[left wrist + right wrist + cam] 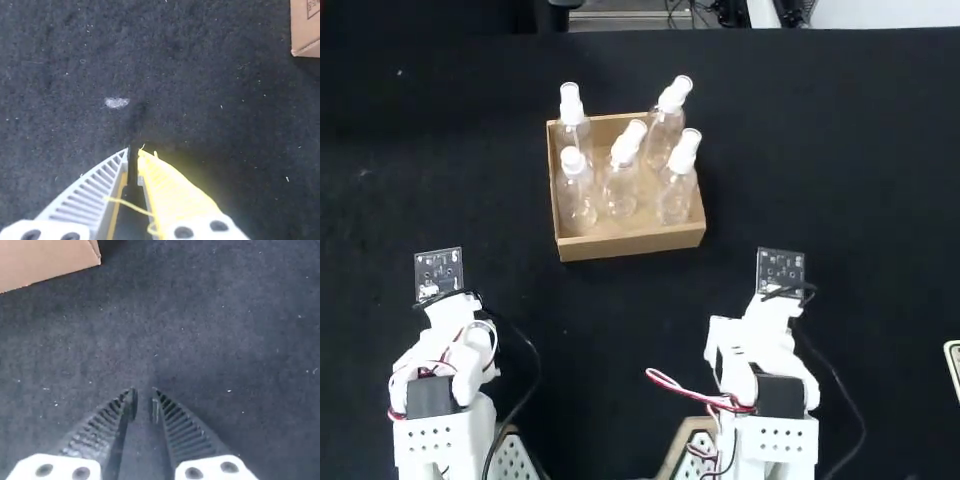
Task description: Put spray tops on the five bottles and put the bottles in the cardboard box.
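The cardboard box (620,240) sits at the middle of the black table, and several clear bottles (576,190) stand in it, each with a white spray top (629,135). Both arms are folded back at the near edge, well short of the box. My left gripper (134,152) hangs shut over bare cloth with nothing in it; a corner of the box (305,25) shows far off. My right gripper (143,399) is shut as well, its fingertips almost touching and empty, with the box's wall (45,260) ahead and to one side.
The left arm (445,350) and the right arm (765,350) stand on white bases at the front edge, with loose cables (680,390) between them. A pale object (953,360) pokes in at the right edge. A white lint spot (116,103) lies on the cloth.
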